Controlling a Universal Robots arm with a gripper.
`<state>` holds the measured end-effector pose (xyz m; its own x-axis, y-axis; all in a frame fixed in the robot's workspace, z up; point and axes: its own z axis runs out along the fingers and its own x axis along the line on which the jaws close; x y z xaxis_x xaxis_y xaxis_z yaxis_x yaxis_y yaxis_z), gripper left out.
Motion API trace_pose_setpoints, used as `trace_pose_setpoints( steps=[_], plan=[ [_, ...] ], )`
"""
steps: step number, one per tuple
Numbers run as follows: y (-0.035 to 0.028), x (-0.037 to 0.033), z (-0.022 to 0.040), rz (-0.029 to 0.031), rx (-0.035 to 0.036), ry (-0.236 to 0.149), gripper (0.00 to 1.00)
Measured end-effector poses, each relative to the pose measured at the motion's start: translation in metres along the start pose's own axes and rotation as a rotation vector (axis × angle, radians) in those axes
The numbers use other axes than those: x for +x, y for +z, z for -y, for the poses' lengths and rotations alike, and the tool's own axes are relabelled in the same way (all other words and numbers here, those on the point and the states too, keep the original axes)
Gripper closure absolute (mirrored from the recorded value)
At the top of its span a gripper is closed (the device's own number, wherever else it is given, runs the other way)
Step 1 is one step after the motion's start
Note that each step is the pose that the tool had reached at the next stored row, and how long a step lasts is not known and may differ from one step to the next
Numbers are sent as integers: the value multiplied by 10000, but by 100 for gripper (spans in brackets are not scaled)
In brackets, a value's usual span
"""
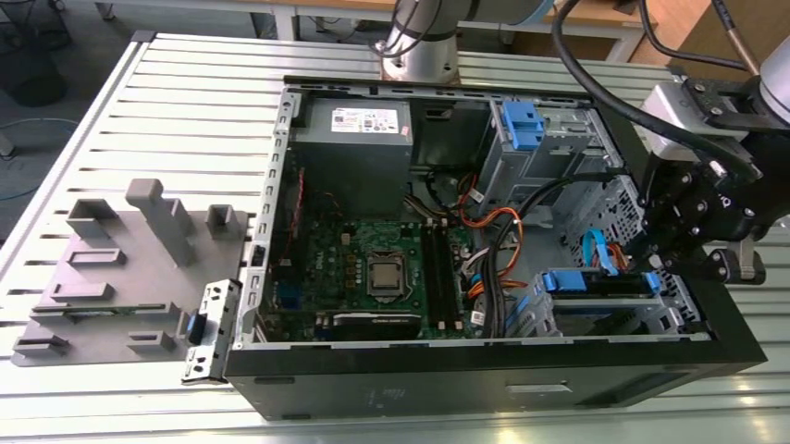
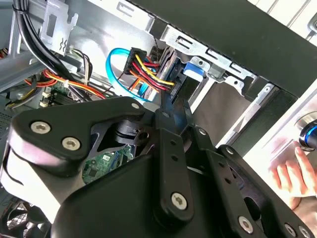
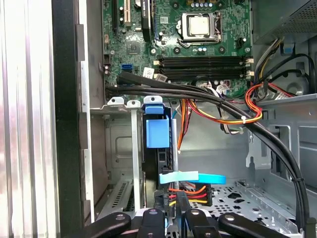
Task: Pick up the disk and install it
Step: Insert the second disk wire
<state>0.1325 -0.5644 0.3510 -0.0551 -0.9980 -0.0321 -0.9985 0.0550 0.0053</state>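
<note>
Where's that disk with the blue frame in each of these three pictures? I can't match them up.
Exterior view: the disk sits inside the computer case, toward the exterior view's right.
First wrist view: the disk stands edge-on beside a metal rail.
Second wrist view: the disk's blue frame shows beside the red-and-yellow wires.
Shared landmark: the light-blue cable curving near the disk.

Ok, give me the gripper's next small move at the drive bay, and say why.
Likely a short, slow push straight into the bay. The gripper sits at the cabled end of the disk, which stands edge-on in the bay; the red and yellow wires crowd that end, so keep it small.
</note>
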Motion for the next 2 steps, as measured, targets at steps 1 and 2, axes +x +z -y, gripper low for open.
trace_pose_setpoints(
  steps=[1, 2],
  plan=[
    [0, 0, 0, 0, 0, 0, 76],
    [0, 0, 0, 0, 0, 0, 76]
  ],
)
